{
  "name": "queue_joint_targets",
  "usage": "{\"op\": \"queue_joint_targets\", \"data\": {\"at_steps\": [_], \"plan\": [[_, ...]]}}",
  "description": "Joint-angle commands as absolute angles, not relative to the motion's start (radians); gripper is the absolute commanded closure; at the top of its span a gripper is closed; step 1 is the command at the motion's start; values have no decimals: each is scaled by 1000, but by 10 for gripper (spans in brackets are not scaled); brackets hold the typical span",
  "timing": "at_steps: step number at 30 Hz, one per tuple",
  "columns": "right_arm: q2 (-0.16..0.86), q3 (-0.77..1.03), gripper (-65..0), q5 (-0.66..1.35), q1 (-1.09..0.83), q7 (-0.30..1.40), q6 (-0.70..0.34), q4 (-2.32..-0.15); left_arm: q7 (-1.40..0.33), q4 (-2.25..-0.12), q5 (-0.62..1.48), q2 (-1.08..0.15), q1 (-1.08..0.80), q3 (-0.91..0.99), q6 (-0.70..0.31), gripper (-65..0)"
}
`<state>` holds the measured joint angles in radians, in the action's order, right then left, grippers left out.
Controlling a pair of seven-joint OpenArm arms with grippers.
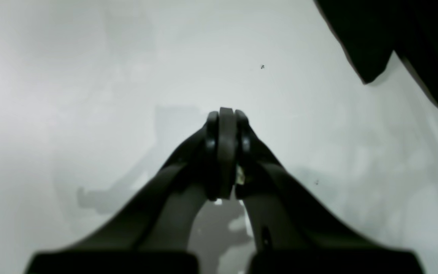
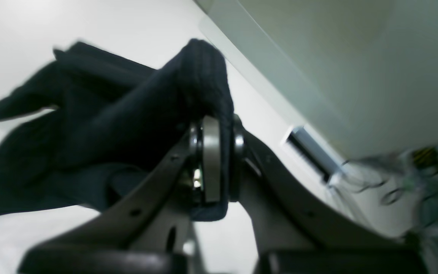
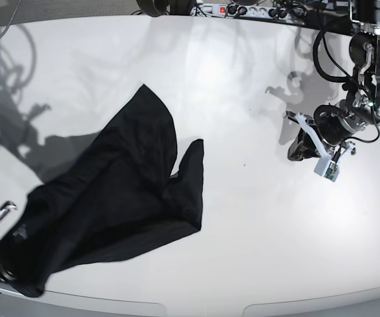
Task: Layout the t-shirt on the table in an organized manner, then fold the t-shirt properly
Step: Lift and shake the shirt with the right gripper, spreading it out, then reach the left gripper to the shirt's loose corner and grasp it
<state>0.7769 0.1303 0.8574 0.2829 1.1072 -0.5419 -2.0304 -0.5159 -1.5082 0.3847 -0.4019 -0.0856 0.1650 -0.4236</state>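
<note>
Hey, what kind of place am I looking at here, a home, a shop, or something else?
Probably a robotics lab or test bench, not a home. Two robot arms work over a bare glossy white table, a power strip with tangled cables sits along its far edge, and the only item handled is a black t-shirt.

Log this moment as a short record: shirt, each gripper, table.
shirt: black t-shirt, crumpled and unfolded, stretched diagonally on the near side of the table
right gripper: shut on a bunched fold of the shirt at the table's near corner
left gripper: shut, empty, off the shirt, over bare table
table: white, glossy
folding: not yet done
</note>
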Motion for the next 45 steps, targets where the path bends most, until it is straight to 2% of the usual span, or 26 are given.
{"op": "queue_joint_targets", "data": {"at_steps": [1, 4, 10, 14, 18, 22, 23, 24, 29, 33, 45], "plan": [[793, 175, 0, 894, 265, 1108, -559, -2042, -487, -1523, 398, -416, -69, 171, -426, 0], [793, 267, 0, 973, 146, 1159, -589, -2042, -485, -1523, 398, -416, -68, 171, -426, 0], [793, 355, 0, 960, -64, 1192, -588, -2041, -476, -1523, 414, -416, -69, 171, -456, 0], [768, 354, 0, 884, -205, 1190, -587, -2041, -476, -1523, 471, -415, -68, 170, -587, 0], [714, 354, 0, 746, -295, 1141, -531, -2041, -476, -1523, 517, -406, -51, 170, -563, -3], [680, 354, 0, 703, -369, 1099, -559, -2041, -497, -1523, 538, -366, -26, 170, -492, -284], [672, 354, 0, 705, -391, 1100, -590, -2041, -503, -1523, 537, -351, -21, 165, -477, -345], [664, 354, 0, 702, -414, 1100, -612, -2041, -502, -1522, 537, -337, -18, 155, -455, -380], [643, 354, 0, 702, -479, 1077, -621, -2041, -497, -1507, 481, -274, 47, 49, -410, -386], [643, 355, 0, 703, -489, 1077, -617, -2041, -467, -1419, 410, -218, 116, -43, -335, -386], [643, 354, 0, 706, -487, 1055, -628, -2041, -315, -836, 372, -92, 412, -93, -445, -386]]}}
